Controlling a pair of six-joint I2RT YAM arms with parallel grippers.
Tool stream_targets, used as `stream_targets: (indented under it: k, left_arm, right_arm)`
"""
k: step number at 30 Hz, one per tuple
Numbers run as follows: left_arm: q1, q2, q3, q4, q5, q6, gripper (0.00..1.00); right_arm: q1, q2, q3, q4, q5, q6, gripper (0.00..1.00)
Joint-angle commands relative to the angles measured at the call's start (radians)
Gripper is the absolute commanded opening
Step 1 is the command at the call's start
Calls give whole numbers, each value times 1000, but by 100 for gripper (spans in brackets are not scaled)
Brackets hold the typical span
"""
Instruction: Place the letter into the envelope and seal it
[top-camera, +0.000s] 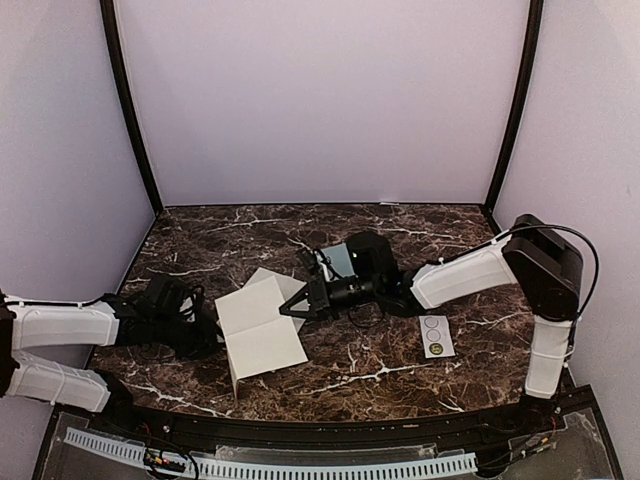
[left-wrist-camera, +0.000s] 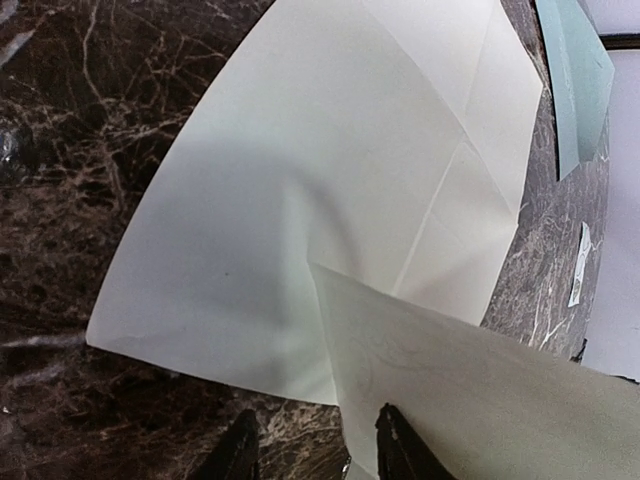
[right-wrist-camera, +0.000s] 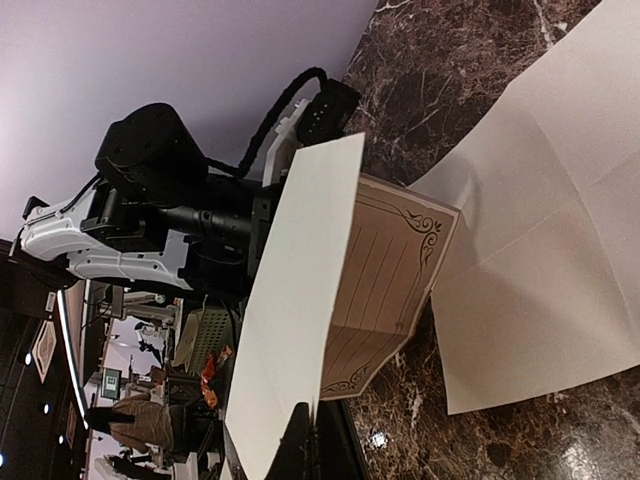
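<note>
Item: letter (top-camera: 262, 335), part-folded, tented up centre-left of bench (top-camera: 400, 370) bc my R claw (top-camera: 297, 308) pinches its R edge; L claw (top-camera: 212, 326) spread at opp. edge, prob. to steady; envelope (top-camera: 338, 260) parked just behind, mid-bench.

Envelope (top-camera: 340, 259) mostly behind the right arm (top-camera: 455, 278)

On the dark marble table (top-camera: 400, 375) an off-white, creased letter (top-camera: 262, 335) lies left of centre, between the two arms. The left pincer (top-camera: 208, 325) sits low at its left edge and the right pincer (top-camera: 292, 310) meets its right edge. A pale blue-green envelope (top-camera: 338, 258) shows partly behind the right wrist, and a small white strip with three circles (top-camera: 436, 336) lies well to the right.
</note>
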Motion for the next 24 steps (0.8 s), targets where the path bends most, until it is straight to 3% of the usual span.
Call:
stream_targets:
  k: [1, 8, 13, 17, 19, 24]
  left_arm:
    - [-5, -79, 60, -81, -86, 31, 40]
    - [0, -215, 161, -252, -236, 110, 51]
    - [21, -233, 286, -311, -253, 187, 55]
    - [24, -188, 389, -269, -188, 325, 59]
    - [25, -137, 431, -234, -87, 421, 62]
    - [20, 51, 478, -112, 121, 435, 67]
  right_arm:
    - [-16, -116, 20, -87, 60, -135, 0]
    - [-120, -324, 23, -332, 200, -326, 0]
    - [-172, -391, 55, -450, 232, -417, 0]
    - [-183, -393, 78, -506, 243, -465, 0]
    - [-185, -380, 79, -533, 257, -474, 0]
    - [-187, -399, 31, -571, 293, -453, 0]
